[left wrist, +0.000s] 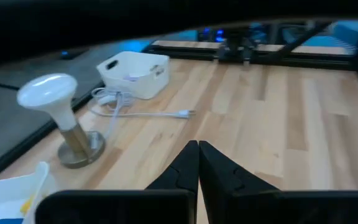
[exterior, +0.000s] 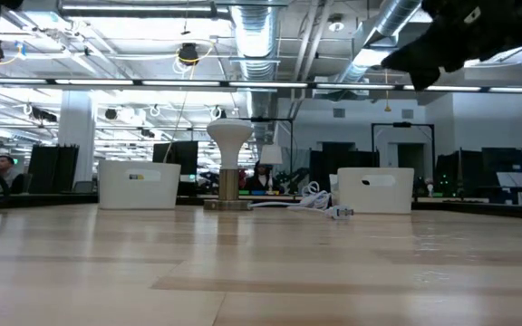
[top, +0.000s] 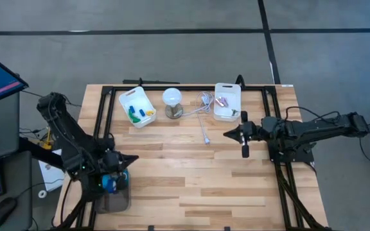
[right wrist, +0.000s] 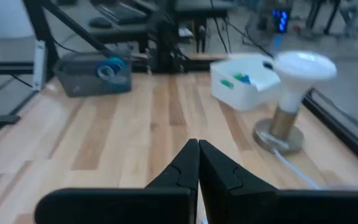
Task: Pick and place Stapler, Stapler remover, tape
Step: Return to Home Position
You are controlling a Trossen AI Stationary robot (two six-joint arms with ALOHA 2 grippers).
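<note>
A roll of blue tape (top: pixel 111 183) (right wrist: pixel 109 67) lies in a grey see-through bin (top: pixel 112 199) at the table's near left corner. My left gripper (top: pixel 135 157) (left wrist: pixel 197 149) hovers just beyond that bin's far side, shut and with nothing in it, pointing toward the table's right. My right gripper (top: pixel 226 135) (right wrist: pixel 197 148) hangs over the table's right half, also shut with nothing in it, pointing left. Small blue, green and yellow things (top: pixel 139 113) lie in a white bin (top: pixel 128 97). The stapler and stapler remover I cannot make out.
A mushroom-shaped lamp (top: pixel 172 99) stands at the far middle, with a white cable (top: pixel 204 128) on the boards beside it. A second white bin (top: pixel 229 90) with small pink things stands at the far right. Bare boards fill the middle and near part.
</note>
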